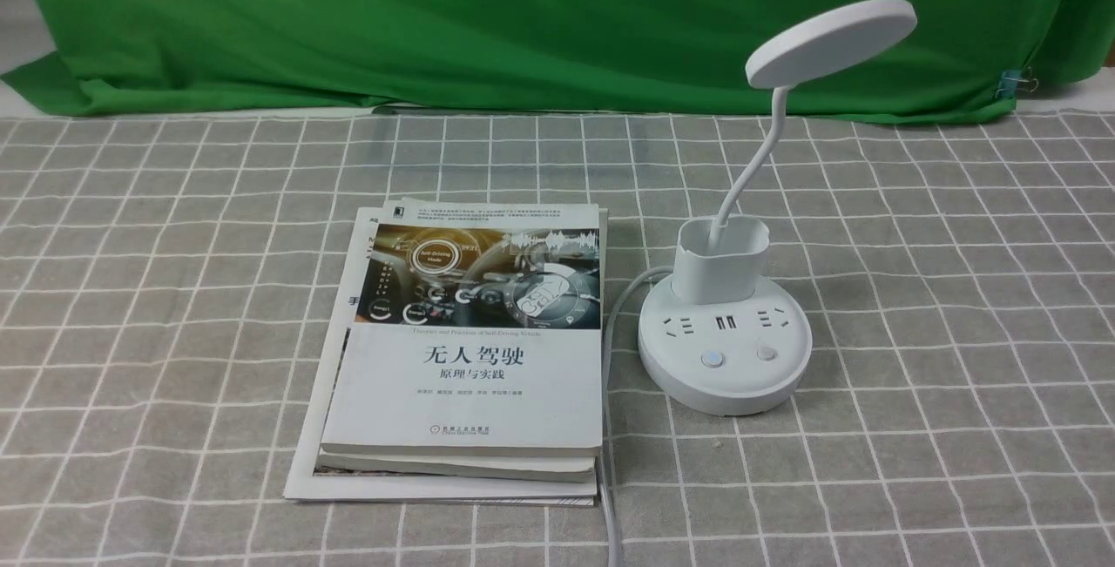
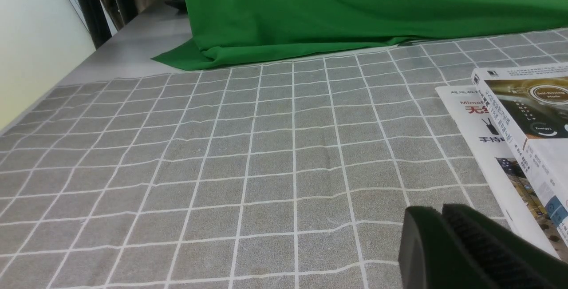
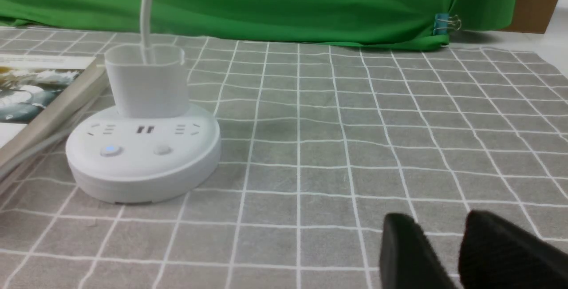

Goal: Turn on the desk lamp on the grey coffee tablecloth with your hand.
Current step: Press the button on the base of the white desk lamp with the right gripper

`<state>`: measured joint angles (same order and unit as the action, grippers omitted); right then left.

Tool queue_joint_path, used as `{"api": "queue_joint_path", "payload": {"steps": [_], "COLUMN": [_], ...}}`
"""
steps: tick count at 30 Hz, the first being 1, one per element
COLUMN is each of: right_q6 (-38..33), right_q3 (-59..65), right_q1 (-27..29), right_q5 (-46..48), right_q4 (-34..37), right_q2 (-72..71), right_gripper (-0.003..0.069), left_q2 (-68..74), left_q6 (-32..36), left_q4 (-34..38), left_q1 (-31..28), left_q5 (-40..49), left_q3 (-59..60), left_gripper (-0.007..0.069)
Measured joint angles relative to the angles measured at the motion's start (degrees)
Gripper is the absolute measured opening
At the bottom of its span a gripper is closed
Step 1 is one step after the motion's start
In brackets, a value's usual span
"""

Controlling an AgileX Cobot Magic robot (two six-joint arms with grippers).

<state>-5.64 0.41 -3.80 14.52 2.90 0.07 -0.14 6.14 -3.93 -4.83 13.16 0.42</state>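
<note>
Well, nothing was judged done yet: the desk lamp point(image 3: 142, 147) was seen unlit on the grey coffee tablecloth point(image 1: 958, 288), well ahead of the slightly parted, empty right gripper point(image 3: 439, 227), the left gripper point(image 2: 437, 211) closed on nothing, with the switching-on left to do.

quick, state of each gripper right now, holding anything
left gripper: looks closed, no gap showing, holding nothing
right gripper: open, clear gap showing, holding nothing
</note>
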Motion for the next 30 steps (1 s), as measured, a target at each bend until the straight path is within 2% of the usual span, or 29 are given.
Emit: {"api": "queue_joint_path", "payload": {"steps": [18,20,22,23,25,30], "right_q6": [0.85,4.42,11.18,11.82,19.76,26.11], "right_q3": [0.0,0.0,0.0,0.0,0.0,0.0], "right_q1": [0.0,0.0,0.0,0.0,0.0,0.0], "right_q5": [-1.94,-5.26,-11.3,-11.85,-17.86,-23.42], "right_q4": [0.46,1.27,1.68,1.67,1.95,2.16], "right_q2": [0.0,0.0,0.0,0.0,0.0,0.0], "right_gripper": [0.0242,0.0242,0.0242,0.0242,0.0242,0.0234], "left_q2": [0.0,0.0,0.0,0.0,0.0,0.0], "left_q6": [0.0,0.0,0.0,0.0,0.0,0.0], "left_q4": [0.0,0.0,0.0,0.0,0.0,0.0], "left_q1": [0.0,0.0,0.0,0.0,0.0,0.0], "left_q5": [0.0,0.0,0.0,0.0,0.0,0.0], "left_q3": [0.0,0.0,0.0,0.0,0.0,0.0], "left_gripper": [0.0019,0.0019,0.0019,0.0019,0.0019,0.0019]}}
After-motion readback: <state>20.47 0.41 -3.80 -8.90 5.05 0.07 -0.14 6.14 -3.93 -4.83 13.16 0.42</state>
